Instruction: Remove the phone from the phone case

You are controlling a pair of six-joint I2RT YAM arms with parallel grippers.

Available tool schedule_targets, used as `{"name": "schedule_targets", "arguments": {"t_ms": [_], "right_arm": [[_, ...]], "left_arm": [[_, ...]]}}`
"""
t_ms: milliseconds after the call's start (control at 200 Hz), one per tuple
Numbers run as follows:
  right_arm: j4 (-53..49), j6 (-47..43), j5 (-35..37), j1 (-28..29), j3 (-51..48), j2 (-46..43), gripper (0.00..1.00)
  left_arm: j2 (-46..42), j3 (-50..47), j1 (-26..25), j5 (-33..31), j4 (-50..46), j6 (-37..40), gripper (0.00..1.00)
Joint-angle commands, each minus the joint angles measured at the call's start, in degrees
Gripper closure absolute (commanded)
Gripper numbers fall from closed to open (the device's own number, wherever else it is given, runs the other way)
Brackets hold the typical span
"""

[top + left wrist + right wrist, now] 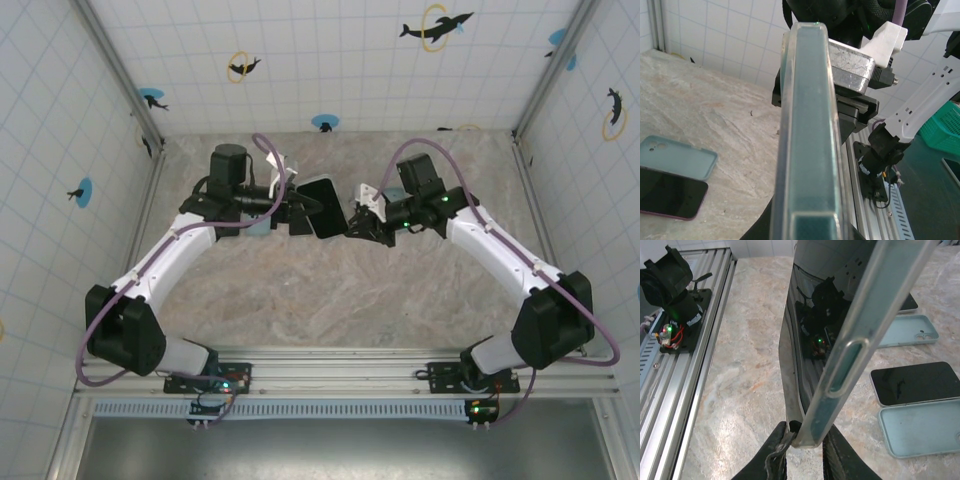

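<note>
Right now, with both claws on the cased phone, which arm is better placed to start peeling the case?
Right, probably: the right claw pinches a corner of the cased phone, where peeling can start; the left claw clamps the other end, steadying it.

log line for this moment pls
left claw: shut on phone case | right claw: pinching case corner | phone: in case, held above table
</note>
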Motion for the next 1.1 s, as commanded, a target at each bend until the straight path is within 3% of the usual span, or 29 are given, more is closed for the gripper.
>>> {"name": "schedule_targets", "arguments": {"t_ms": [0,776,946,1096], "right_arm": [[-1.3,-1.9,1.8,0.4,2.5,0.8,0.78],[1.6,-0.9,3.7,1.9,5.4,1.7,0.86],[4.9,0.0,8.2,2.0,5.4,1.3,0.89],[13.9,2.0,13.1,2.0,2.9,-0.7,0.89]], "left_arm": [[-0.6,1.0,0.1,4.7,0.4,1.7,1.0],[0.9,0.9,-0.3,10.0,1.6,-1.3,1.0],[1.1,0.1,-0.9,11.9,1.6,-2.0,1.0],[1.2,-0.4,-1.8,13.2,1.1,-3.2,1.0]]}}
